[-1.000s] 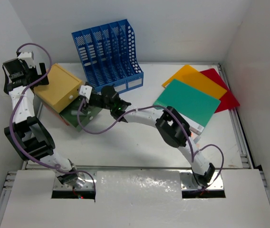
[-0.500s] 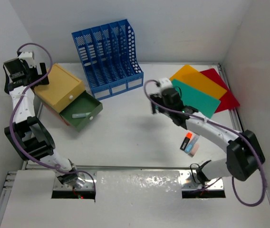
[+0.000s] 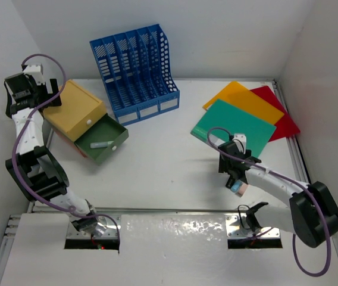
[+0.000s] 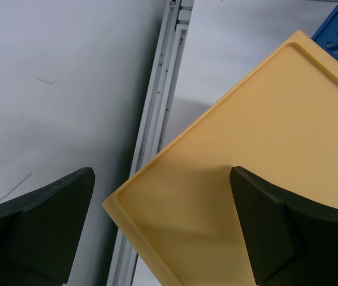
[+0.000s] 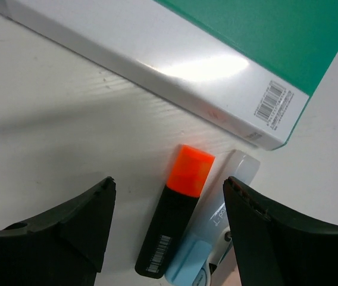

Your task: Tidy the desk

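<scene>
- Your right tool point(image 5: 168, 185) hangs open, empty, over the orange marker point(image 5: 178, 208) just beside the green folder point(image 5: 264, 36) on the table point(image 3: 157, 173);
- lower straight, jaws clear of the blue marker point(image 5: 207, 238) alongside.

The worktop point(image 3: 157, 167) is carrying three folders point(image 3: 240, 128) point(image 3: 244, 98) point(image 3: 283, 116), two highlighters point(image 5: 178, 220) point(image 5: 199, 256), one blue file rack point(image 3: 134, 68) and one drawer box point(image 3: 74, 110) holding one pen point(image 3: 100, 144).
</scene>
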{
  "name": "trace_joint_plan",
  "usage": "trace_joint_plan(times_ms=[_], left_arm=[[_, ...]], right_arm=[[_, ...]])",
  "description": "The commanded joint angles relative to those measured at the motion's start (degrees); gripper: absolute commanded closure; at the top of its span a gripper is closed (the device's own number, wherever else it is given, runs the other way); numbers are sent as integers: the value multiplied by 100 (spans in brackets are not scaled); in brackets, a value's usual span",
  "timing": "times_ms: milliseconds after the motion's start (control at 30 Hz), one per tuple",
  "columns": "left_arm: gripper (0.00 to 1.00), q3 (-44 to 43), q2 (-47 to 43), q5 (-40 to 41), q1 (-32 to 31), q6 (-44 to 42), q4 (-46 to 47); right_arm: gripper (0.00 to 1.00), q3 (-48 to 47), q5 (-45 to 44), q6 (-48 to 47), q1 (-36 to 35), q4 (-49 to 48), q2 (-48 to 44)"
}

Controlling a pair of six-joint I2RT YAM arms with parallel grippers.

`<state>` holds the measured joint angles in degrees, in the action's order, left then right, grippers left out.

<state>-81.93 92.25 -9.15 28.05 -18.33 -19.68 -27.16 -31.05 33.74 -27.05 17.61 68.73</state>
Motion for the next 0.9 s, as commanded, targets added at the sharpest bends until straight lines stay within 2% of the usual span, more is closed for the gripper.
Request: trace_joint_plan(times_ms=[0,233,333,367,400,433,467,500,533,667,767,867], left_arm=[[3,134,48,-8,-72,-110,-53],[3,125,65,-35,-72,-92,-62],[3,134,39,9,-72,-118,-62],[3,134,30,27,-72,-127,-62],[3,134,21,36,-72,-127,-62],[3,116,21,45,-63,-127,-62],[3,107,21,45,-63,-119,-62],[3,98,21,36,-72,-110,-62],[3,98,21,36,-72,-110,-71],[3,46,30,1,-72,-92,-106],[3,2,39,36,-72,-92,-132],[3,-16,39,80,-72,-110,-141]], right_arm=[[29,210,-165,423,15,-239,-35],[36,255,318,406,24,-732,430],[48,220,729,266,24,-916,703],[53,220,836,222,24,-1004,773],[64,237,994,152,24,-1144,921],[70,246,1413,72,15,-1372,1001],[83,246,1678,37,15,-1487,1194],[90,211,1951,2,7,-1601,1291],[99,185,2536,-120,-20,-1846,1405],[100,-114,3244,-621,-423,-2278,1696],[100,-552,2993,-1280,-959,-2498,1530],[100,-1446,3077,-2045,-1460,-2814,1512]])
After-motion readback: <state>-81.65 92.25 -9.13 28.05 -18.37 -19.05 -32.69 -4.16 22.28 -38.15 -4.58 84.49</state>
